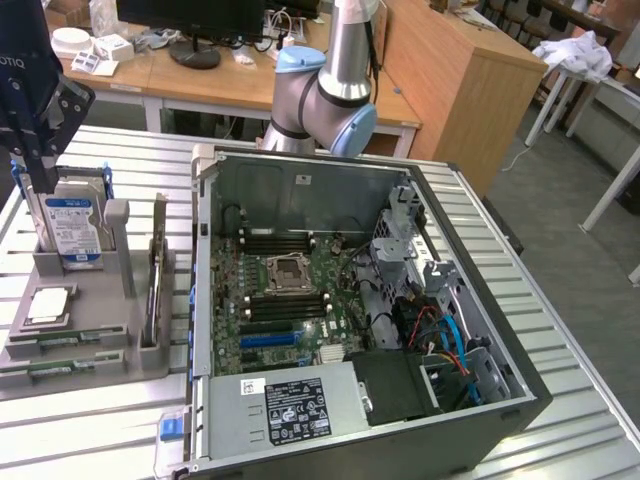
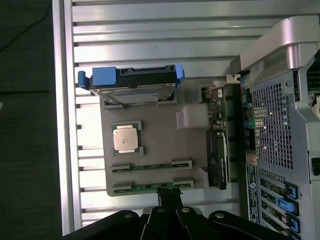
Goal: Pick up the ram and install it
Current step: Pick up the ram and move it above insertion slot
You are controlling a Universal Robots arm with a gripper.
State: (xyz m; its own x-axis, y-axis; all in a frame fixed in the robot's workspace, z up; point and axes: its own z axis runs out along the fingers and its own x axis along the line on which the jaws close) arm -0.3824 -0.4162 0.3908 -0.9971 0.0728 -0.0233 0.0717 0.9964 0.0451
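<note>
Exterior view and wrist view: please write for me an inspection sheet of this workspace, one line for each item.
Surface: ribbed metal table, carrying a grey holder tray and an open computer case.
Job's things: outer ram stick and inner ram stick stand on edge in the tray's slots; neither is lifted.
Clutter: hard drive, processor chip and expansion card in the same tray.
Grippers: gripper shut, holding nothing, above the outer ram stick.
Cables: blue and red cables inside the case.
Surroundings: wooden desk with a monitor.
</note>
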